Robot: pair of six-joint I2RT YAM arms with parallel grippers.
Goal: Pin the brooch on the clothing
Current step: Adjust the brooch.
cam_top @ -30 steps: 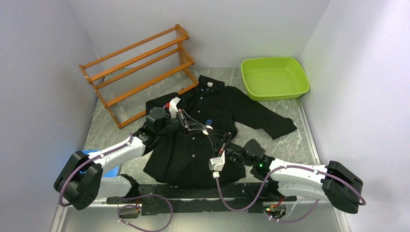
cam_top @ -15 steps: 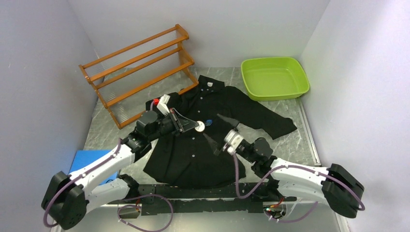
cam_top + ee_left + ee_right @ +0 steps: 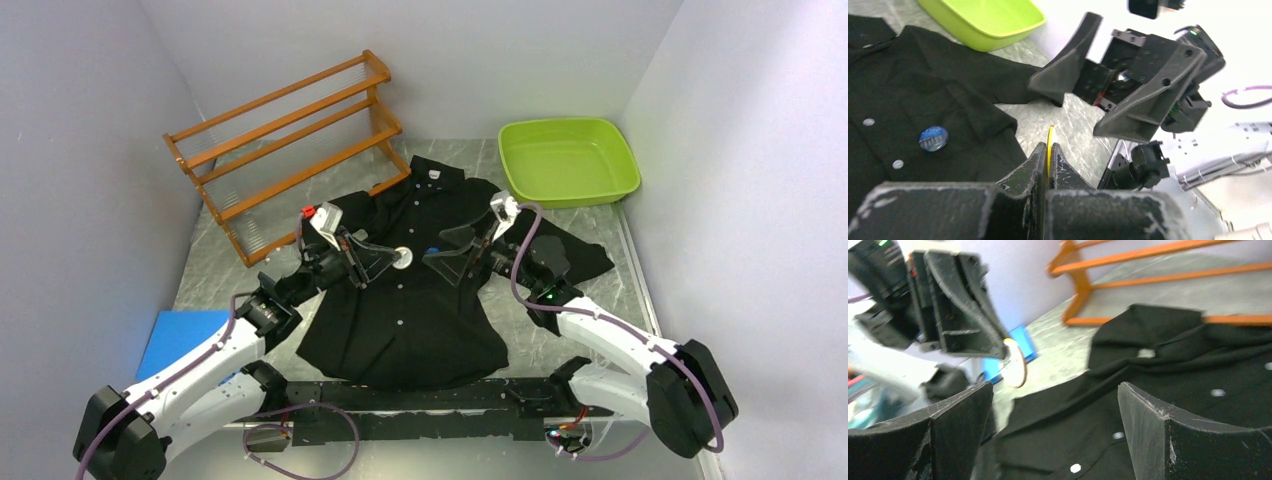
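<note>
L grip [image 3: 1048, 150] pinched brooch [image 3: 1050, 136], R grip [image 3: 452, 248] gaped wide; I reckoned R should take rim squarely before L freed it.

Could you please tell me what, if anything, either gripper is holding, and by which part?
The left gripper pinches the round brooch by its rim; the right gripper is open and empty.

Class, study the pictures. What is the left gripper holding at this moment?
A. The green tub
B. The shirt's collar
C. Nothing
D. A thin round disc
D: the left gripper is shut edge-on around a thin round disc, held over the black shirt, while the right gripper stands open and empty.
</note>
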